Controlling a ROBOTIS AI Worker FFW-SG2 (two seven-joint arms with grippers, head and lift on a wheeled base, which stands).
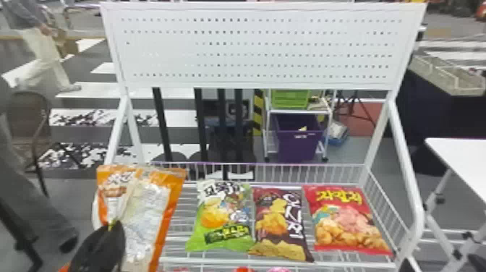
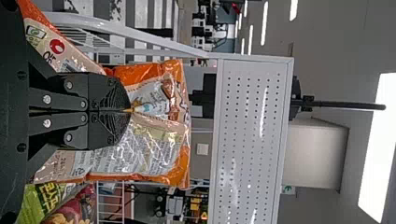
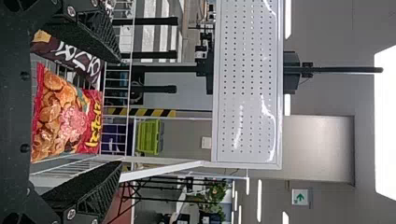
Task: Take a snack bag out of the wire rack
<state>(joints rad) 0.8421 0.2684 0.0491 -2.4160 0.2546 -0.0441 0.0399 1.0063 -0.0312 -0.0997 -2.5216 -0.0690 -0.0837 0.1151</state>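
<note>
The left gripper (image 1: 115,225), with two flat black fingers, is closed on a large orange-and-white plastic snack bag (image 1: 148,209) at the left end of the white wire rack (image 1: 275,261). The bag is upright and creased where the fingertips pinch it, with its top edge higher than the other bags. Whether its lower end touches the rack, I cannot tell.

The right gripper (image 1: 442,263) is at the near right, its black fingers spread well apart; the right wrist view shows nothing between its fingertips.

In the rack, three plastic bags lie face up in a row. From left to right, they are a green-and-white bag (image 1: 220,217), a dark brown bag (image 1: 280,224) just beside it, and a red bag (image 1: 347,220) near the right side.

A white perforated panel (image 1: 253,54) stands above the rack. Behind, a light green basket (image 1: 289,99) sits over a deep purple bin (image 1: 298,141). A white-topped table (image 1: 463,159) is at the right.
</note>
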